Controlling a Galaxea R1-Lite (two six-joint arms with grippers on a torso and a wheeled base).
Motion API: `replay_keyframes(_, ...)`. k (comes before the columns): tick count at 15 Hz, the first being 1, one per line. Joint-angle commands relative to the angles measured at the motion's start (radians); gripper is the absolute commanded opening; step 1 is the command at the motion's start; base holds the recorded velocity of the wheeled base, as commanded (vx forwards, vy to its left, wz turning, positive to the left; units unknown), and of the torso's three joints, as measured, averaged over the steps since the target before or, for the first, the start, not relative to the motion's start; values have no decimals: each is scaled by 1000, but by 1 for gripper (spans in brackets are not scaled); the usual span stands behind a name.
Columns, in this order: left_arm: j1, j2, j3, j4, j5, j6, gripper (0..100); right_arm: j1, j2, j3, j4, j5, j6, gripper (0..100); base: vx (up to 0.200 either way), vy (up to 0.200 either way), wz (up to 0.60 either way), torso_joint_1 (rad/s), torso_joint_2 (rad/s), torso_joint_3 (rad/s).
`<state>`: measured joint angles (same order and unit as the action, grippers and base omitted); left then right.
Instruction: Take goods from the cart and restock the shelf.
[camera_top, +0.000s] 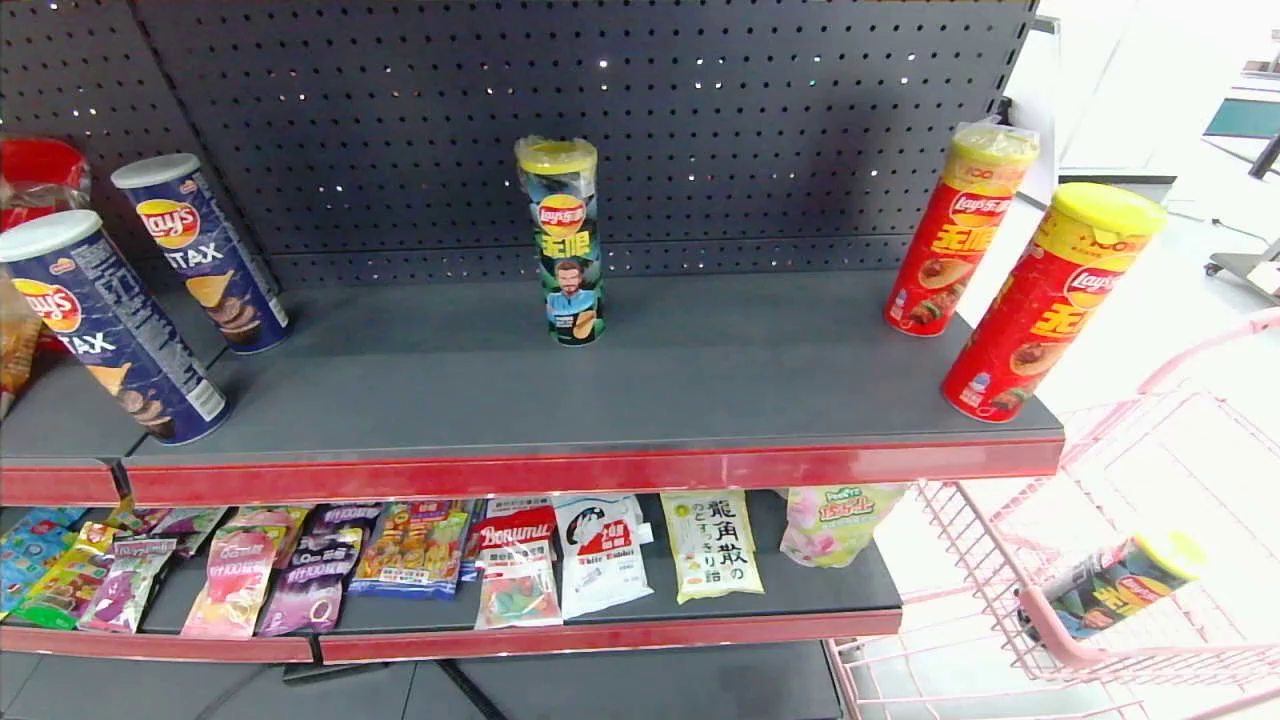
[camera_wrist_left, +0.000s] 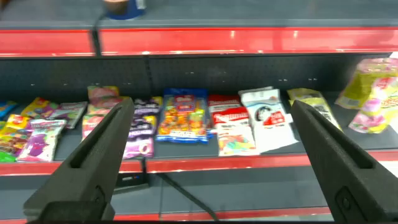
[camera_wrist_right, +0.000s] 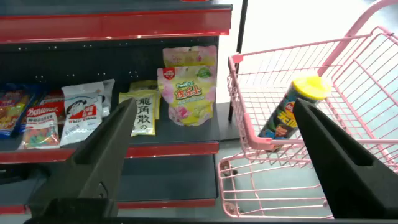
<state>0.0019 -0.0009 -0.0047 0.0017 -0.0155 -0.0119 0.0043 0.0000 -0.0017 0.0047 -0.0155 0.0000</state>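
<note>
"Chip can (camera_top: 1110, 585), the dark one with the yellow lid: where is it?" asks the operator.

"In the pink wire cart (camera_top: 1060, 650) at your robot's right, just past the end of the shelves. It leans at a tilt with the lid uppermost, and nothing is touching it."

"And my jaws?"

"Your left gripper (camera_wrist_left: 211, 106) has its jaws spread wide with nothing between them. It faces the lower shelf (camera_wrist_left: 249, 163) and its row of snack bags (camera_wrist_left: 183, 115). Your right gripper (camera_wrist_right: 212, 106) is spread just as wide and is empty too, looking past the shelf end toward the cart."

"How far along am I?"

"I would call it part done. The upper shelf (camera_top: 600, 400) carries five upright cans. Two blue cans (camera_top: 205, 255) stand at the left, one matching dark can (camera_top: 565, 245) stands alone at the back middle, and two red cans (camera_top: 955, 235) stand at the right end. Wide bare stretches lie between those groups. I make out just one can in the cart, but much of the basket is out of sight, so you may have more. By my reading, what is left for you is to take that can with the right arm, which is nearer, and stand it beside its twin."
</note>
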Motion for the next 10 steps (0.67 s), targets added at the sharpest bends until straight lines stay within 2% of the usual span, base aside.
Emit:
replay_keyframes(1,0,1,0,0,0,0,100,0,0,0,0,0,0,100,0,-200,0,2,2,12)
replay_keyframes(7,1,1,0,0,0,0,100,-1,0,0,0,0,0,100,0,-200,0,4,3,2)
replay_keyframes(9,1,1,0,0,0,0,100,-1,0,0,0,0,0,100,0,0,0,0,0,0)
replay_keyframes(10,0,1,0,0,0,0,100,0,0,0,0,-1,0,100,0,0,-600,2,2,2)
